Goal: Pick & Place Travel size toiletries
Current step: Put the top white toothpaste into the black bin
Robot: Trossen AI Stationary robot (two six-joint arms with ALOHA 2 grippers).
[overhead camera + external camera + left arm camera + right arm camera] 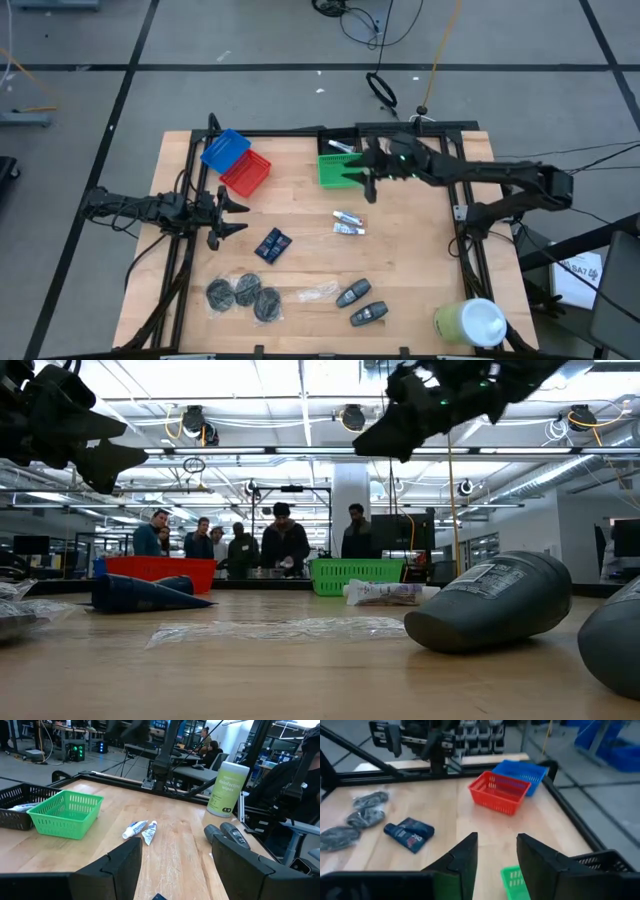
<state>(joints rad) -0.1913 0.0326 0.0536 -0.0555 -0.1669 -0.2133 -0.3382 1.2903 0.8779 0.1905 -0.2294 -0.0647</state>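
Grey oval pieces [361,304], discs [243,293], packets [273,244] and tubes [348,222] lie unsorted on the table. Right gripper [368,180] hovers over the green basket [335,170], fingers apart and empty; left gripper [232,217] waits spread wide.

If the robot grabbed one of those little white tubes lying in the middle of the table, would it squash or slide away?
The white tubes look small and thin, so probably light. Their flat crimped ends suggest soft walls that would likely dent under the jaws. Lying flat on smooth wood, they may skid or roll if nudged.
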